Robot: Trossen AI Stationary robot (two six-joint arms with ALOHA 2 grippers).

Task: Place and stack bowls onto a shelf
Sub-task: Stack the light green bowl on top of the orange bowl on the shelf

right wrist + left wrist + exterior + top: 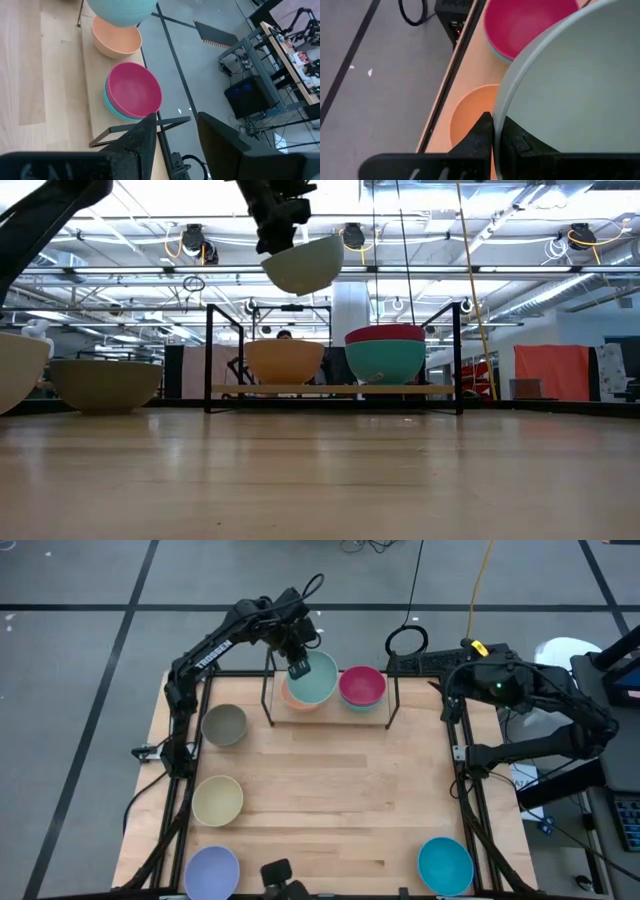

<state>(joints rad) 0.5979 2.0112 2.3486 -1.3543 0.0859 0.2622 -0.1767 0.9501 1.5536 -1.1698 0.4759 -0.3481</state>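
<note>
My left gripper (298,667) is shut on the mint green bowl (315,678) and holds it in the air over the orange bowl (285,360). The orange bowl stands on the left half of the shelf's wooden board (335,389). On the right half, the magenta bowl (362,685) sits nested in a teal bowl (385,362). My right gripper (175,135) is open and empty, off the table's right far corner beside the shelf (390,705). My left gripper pinches the mint green bowl's rim (497,117), one finger (520,145) inside the bowl and one finger (479,135) outside. The fingers come from above, pointing down. The bowl hangs clear of everything, tilted a little, high over the orange bowl (470,115).
On the table's left side stand the grey-olive bowl (225,725), the pale yellow bowl (218,800) and the lavender bowl (212,873). A second teal bowl (445,865) stands at the near right corner. Bare wood lies in the table's middle.
</note>
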